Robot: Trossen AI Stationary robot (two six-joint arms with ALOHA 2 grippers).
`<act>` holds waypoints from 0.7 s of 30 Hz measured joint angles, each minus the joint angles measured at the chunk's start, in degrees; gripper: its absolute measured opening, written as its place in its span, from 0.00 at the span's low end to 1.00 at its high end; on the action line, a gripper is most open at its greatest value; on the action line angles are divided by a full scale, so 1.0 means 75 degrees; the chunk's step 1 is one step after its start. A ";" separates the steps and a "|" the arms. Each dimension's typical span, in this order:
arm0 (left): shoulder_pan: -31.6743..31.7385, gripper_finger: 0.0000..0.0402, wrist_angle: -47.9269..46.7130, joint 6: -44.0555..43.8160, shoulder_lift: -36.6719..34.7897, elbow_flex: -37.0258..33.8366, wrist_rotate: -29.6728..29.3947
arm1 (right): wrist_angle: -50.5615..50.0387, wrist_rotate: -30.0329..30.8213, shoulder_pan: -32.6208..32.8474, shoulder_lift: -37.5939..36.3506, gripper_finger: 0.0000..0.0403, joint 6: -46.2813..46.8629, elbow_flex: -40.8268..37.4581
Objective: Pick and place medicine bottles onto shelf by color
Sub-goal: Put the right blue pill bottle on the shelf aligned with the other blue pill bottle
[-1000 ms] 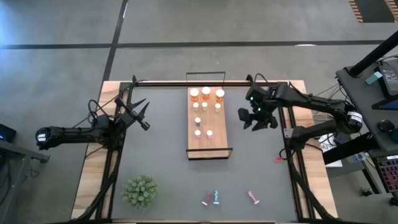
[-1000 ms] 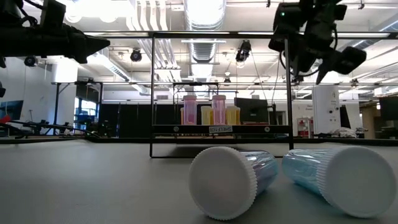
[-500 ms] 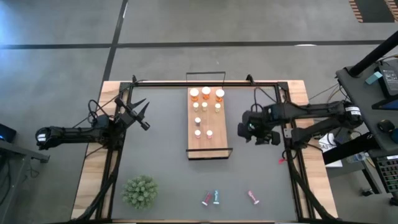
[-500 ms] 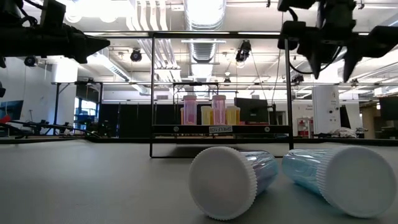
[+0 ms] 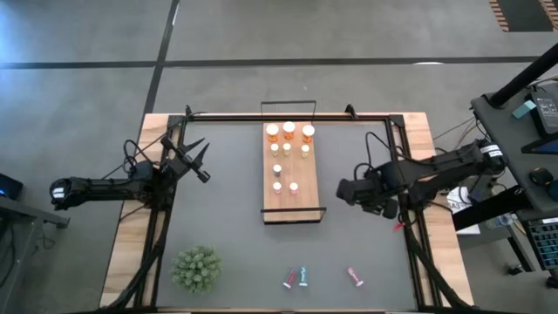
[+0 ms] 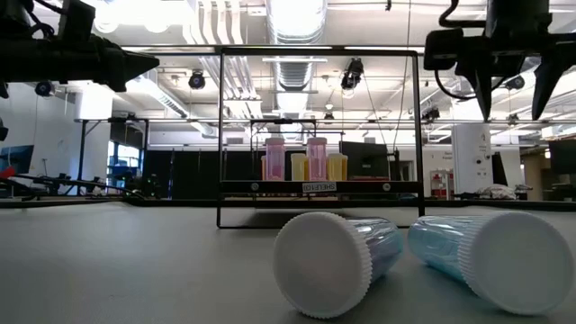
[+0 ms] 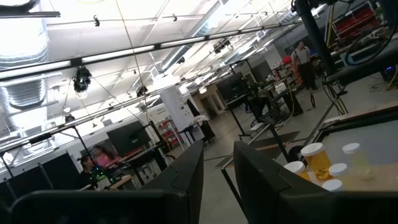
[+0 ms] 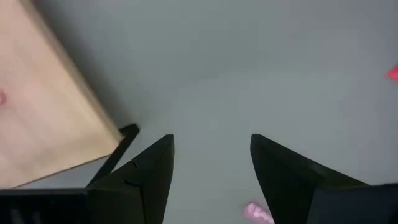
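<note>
The right end effector (image 5: pixel 347 189) hangs above the grey bench (image 5: pixel 227 218), just off the shelf's (image 5: pixel 293 209) near right corner. Its fingers (image 8: pixel 283 177) point down, spread apart with nothing between them; in the low view they show as two dark prongs high at the right. The left end effector (image 5: pixel 200 160) waits over the bench's left edge, well apart from the shelf, fingers open and empty.

The shelf lies along the middle of the bench. On it stand orange bottles (image 5: pixel 289 130) in a row at the far end, with smaller white-capped bottles (image 5: pixel 277 169) behind them toward the middle. Three bottles lie on the bench near its front edge: a pink one (image 5: pixel 289 280) and a teal one (image 5: pixel 303 276) side by side, and another pink one (image 5: pixel 354 276) farther right. A green plant (image 5: pixel 197 268) sits at the front left.
</note>
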 joint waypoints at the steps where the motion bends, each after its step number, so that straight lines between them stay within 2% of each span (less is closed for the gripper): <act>1: -0.0001 0.18 -0.0002 0.0000 0.0000 0.0000 0.0002 | 0.0042 -0.0002 0.0000 0.0000 0.50 -0.0011 0.0040; 7: 0.0000 0.18 0.0000 0.0000 0.0000 0.0001 0.0000 | 0.0068 -0.0025 0.0001 -0.0003 0.50 -0.0372 0.0174; 12: -0.0001 0.18 -0.0001 0.0000 0.0000 0.0001 0.0003 | 0.0715 -0.0448 0.0175 0.0136 0.50 -0.0131 0.0089; 21: -0.0002 0.18 -0.0001 0.0000 -0.0001 -0.0001 0.0002 | 0.2104 -0.0493 0.1319 0.0998 0.50 0.0936 0.0152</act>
